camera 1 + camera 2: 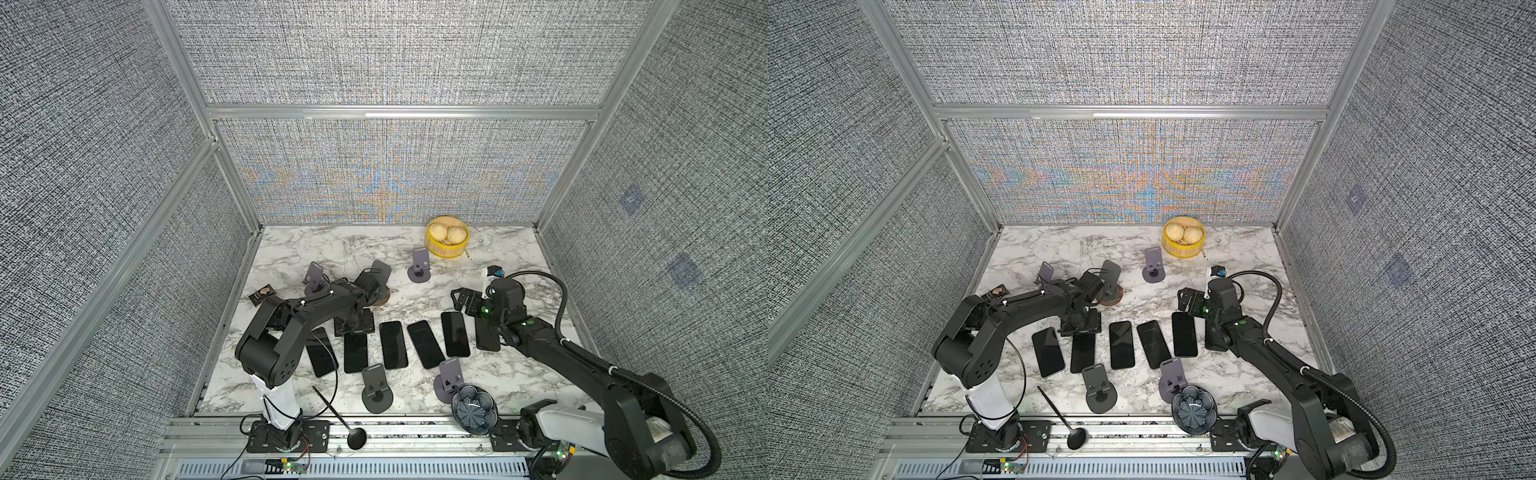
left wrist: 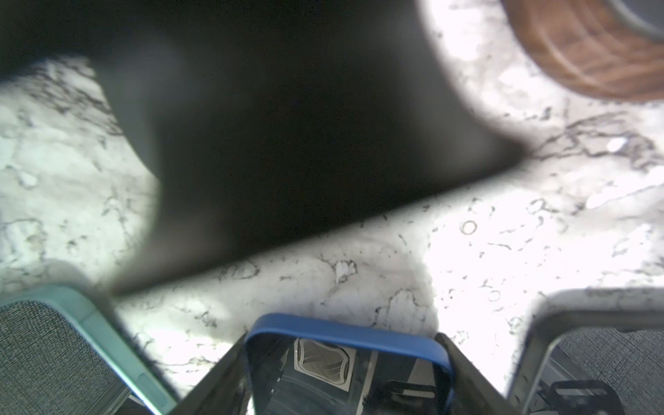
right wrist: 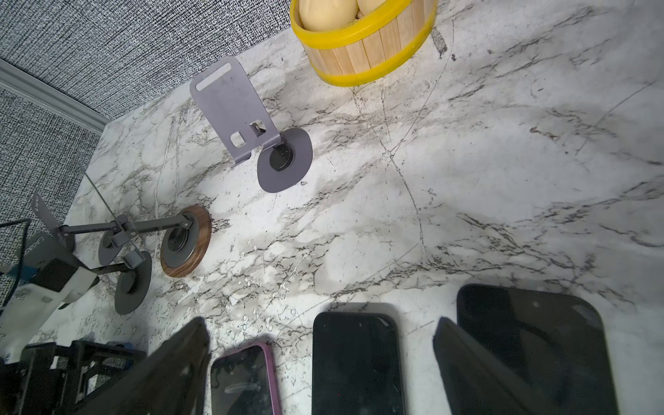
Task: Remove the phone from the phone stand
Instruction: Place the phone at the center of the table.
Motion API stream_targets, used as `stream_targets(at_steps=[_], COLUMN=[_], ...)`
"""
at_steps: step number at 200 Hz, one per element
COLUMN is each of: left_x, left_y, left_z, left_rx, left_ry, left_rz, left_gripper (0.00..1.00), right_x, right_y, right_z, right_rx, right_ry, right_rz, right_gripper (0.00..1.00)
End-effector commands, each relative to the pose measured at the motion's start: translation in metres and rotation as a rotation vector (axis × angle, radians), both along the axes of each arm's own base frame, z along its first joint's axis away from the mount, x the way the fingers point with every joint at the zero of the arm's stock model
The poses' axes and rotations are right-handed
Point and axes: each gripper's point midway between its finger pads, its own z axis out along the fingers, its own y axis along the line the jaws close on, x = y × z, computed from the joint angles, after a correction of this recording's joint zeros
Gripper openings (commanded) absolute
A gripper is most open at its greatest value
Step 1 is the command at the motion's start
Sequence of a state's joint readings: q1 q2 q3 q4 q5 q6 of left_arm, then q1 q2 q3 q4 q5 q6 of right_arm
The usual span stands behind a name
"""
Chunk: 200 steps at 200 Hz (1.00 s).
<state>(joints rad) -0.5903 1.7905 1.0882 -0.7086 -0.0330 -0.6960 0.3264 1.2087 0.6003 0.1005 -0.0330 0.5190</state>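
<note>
Only partly visible: blue-cased phone (image 2: 346, 373)

Blk arms (image 1: 309, 309), wht bases (image 1: 278, 399), blk cables (image 1: 536, 272).

Elbow high on left arm (image 1: 291, 316); left gripper (image 1: 354, 321) points down, held low, jaws mostly open. Stretched forward, right arm (image 1: 552, 345); right gripper (image 3: 319, 323) angled down, jaws spread wide.

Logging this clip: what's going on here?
The left gripper has its jaws either side of a blue-cased phone in a row of phones on the marble table; whether they grip it is unclear. The right gripper hovers open over the row's other end. The visible phone stands are empty.
</note>
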Motion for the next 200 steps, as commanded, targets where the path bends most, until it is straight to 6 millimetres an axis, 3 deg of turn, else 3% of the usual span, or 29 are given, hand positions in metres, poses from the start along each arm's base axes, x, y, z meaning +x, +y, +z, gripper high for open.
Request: stream_targets(at_steps=[1, 71, 119, 162, 170, 176, 200], left_x=[-0.006, -0.005, 0.002, 0.010, 0.012, 0.014, 0.019], left_y=[-0.002, -0.003, -0.007, -0.006, -0.002, 0.002, 0.017], left_z=[0.003, 0.005, 0.029, 0.076, 0.089, 0.099, 0.142], left_rx=[-0.013, -0.017, -0.044, -0.068, -0.062, -0.052, -0.016], left_ry=[0.022, 0.023, -0.031, -0.143, -0.182, -0.211, -0.341], left_rz=[-0.014, -0.012, -0.020, -0.034, -0.034, -0.035, -0.062], left_gripper=[0.76, 0.78, 0.81, 0.82, 0.87, 0.99, 0.99], right_x=[-0.002, -0.002, -0.002, -0.003, -0.003, -0.002, -0.005], right_y=[-0.005, -0.004, -0.004, -0.005, -0.006, -0.007, -0.007], right_z=[-0.002, 0.002, 0.004, 0.006, 0.007, 0.008, 0.021], right_rx=[-0.017, -0.010, -0.010, -0.014, -0.020, -0.025, -0.041], right_ry=[0.001, -0.010, -0.015, -0.026, -0.030, -0.035, -0.076], right_rz=[-0.017, -0.013, -0.013, -0.012, -0.016, -0.019, 0.012], right_gripper=[0.99, 0.99, 0.99, 0.99, 0.99, 0.99, 0.99])
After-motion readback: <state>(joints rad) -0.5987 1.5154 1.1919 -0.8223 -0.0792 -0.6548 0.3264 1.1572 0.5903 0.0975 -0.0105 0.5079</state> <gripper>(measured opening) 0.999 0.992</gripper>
